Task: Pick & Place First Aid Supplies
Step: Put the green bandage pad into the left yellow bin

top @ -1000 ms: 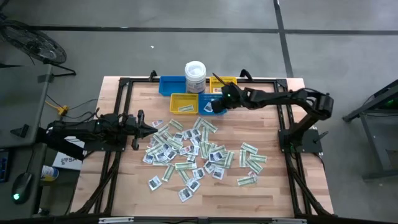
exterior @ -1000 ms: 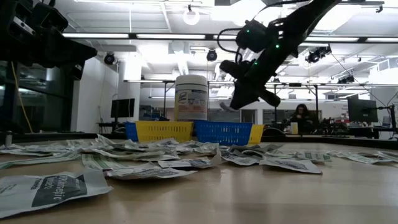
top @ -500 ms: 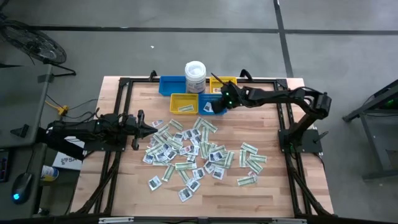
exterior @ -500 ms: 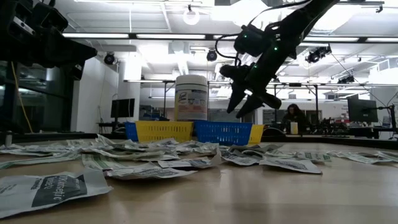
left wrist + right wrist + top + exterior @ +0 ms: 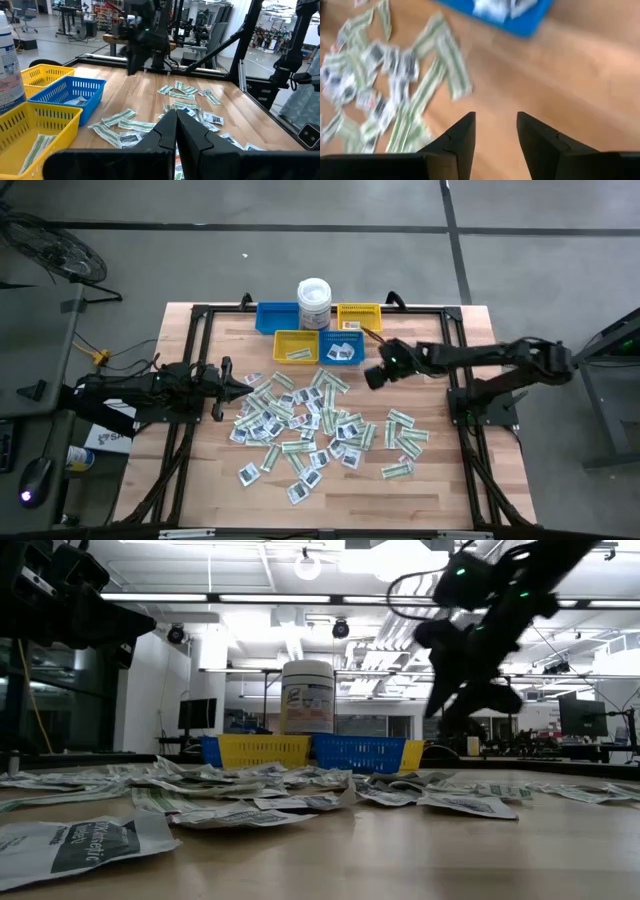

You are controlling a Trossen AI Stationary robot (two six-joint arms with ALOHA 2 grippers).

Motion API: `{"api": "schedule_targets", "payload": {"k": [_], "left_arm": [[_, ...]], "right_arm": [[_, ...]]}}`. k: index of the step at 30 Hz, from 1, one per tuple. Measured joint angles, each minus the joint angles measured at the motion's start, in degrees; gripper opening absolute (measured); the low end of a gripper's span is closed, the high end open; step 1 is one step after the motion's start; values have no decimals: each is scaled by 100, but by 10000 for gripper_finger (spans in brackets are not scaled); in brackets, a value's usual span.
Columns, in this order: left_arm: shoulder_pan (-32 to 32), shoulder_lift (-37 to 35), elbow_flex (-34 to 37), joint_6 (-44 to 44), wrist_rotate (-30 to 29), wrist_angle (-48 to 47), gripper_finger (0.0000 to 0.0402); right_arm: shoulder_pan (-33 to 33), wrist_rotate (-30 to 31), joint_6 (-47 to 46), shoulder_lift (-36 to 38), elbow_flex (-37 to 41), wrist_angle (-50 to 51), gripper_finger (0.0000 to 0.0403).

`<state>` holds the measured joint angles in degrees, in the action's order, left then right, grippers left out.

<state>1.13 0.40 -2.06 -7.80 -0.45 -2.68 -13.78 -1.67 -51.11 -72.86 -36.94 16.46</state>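
Observation:
The first aid supplies (image 5: 310, 425) are small flat packets, white squares and pale green strips, strewn flat over the middle of the wooden table (image 5: 440, 480). A few more lie in the small blue bin (image 5: 343, 352) and the yellow bin (image 5: 296, 347). My right gripper (image 5: 372, 377) hangs open above bare wood just near-right of the blue bin, tipped downward, with nothing between its fingers (image 5: 462, 132). My left gripper (image 5: 240, 390) waits shut at the pile's left edge, pointing level, its fingers (image 5: 167, 131) closed on nothing.
A white lidded tub (image 5: 314, 303) stands at the far edge between a second blue bin (image 5: 277, 315) and a second yellow bin (image 5: 359, 315). Black frame rails (image 5: 460, 370) run along the table's sides. Bare wood lies along the near edge and right of the pile.
My right gripper was shut above the small blue bin, opened there, then swung back toward the table's near and right edges, tipping further down, and now hangs over bare wood beside the bin. The packets on the table have stayed put.

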Motion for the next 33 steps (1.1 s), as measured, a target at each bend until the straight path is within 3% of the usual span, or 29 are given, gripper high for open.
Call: {"api": "schedule_targets", "payload": {"k": [7, 16, 22, 33], "left_arm": [[1, -1, 0, 0, 0, 2, 7], [0, -1, 1, -2, 0, 1, 7], [0, 0, 1, 0, 0, 1, 7], [0, 0, 2, -2, 0, 0, 7]], "right_arm": [[912, -94, -705, 831, 469, 466, 134], [1724, 397, -1782, 864, 297, 1539, 134], [1973, 416, -3362, 612, 240, 1892, 134], [1978, -23, -3912, -350, -71, 1837, 134]]}}
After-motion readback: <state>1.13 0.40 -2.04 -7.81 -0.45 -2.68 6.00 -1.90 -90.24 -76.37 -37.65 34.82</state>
